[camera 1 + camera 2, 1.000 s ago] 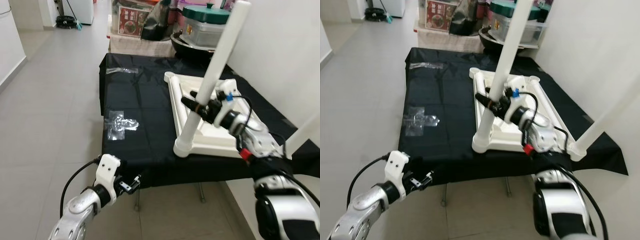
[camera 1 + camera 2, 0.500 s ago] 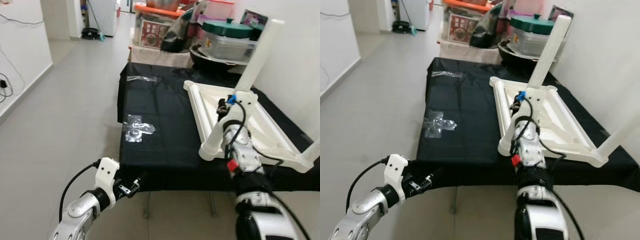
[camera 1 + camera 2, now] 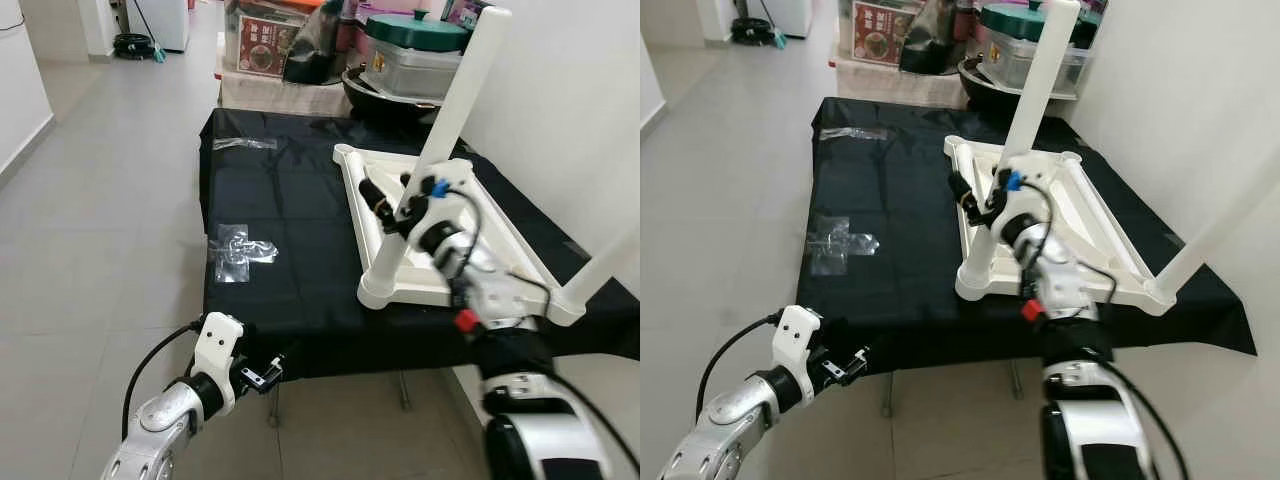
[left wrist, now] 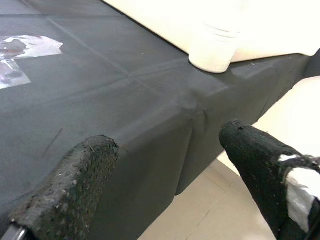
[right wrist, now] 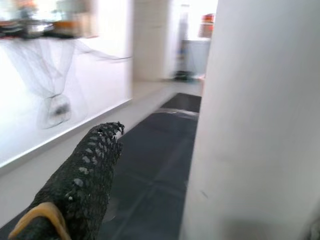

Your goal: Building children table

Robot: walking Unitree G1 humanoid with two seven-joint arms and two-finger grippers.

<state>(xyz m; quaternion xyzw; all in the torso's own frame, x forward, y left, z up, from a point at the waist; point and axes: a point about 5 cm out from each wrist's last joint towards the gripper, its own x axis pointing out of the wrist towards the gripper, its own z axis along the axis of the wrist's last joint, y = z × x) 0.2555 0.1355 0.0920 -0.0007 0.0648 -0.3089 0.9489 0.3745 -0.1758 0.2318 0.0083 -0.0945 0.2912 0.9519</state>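
Leg-fitting is our step: right tool (image 3: pixel 392 207) is open at the near white leg (image 3: pixel 420 190). Left tool (image 3: pixel 262 372) idles open, empty. Next we judge seating it in the frame (image 3: pixel 500 262).

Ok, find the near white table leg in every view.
Left eye: leg rises centre-right from the tabletop's near corner.
Right eye: leg at centre.
Left wrist: leg's foot on the cloth.
Right wrist: leg, close up.
Shared landmark: black cloth.
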